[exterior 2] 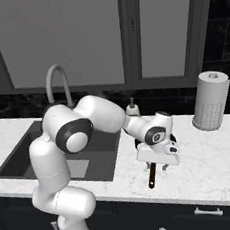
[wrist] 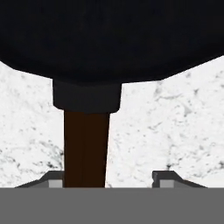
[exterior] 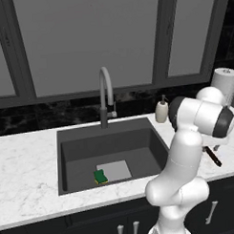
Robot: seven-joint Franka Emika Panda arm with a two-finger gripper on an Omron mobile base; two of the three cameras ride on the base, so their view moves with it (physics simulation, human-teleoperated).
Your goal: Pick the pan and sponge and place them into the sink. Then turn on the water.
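1 sponge (exterior: 100, 177) in sink (exterior: 72, 139); 1 pan (wrist: 109, 39).

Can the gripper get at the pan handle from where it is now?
Probably yes. The gripper hangs low over the counter with the pan handle running between its open fingertips, and nothing lies between them.

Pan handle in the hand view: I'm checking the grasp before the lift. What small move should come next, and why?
Probably close the gripper on the pan handle. The reddish-brown handle runs down between the two finger tips, which stand apart on either side of it, off-centre toward one tip. The sponge already lies in the sink, so the pan, on the counter, is next.
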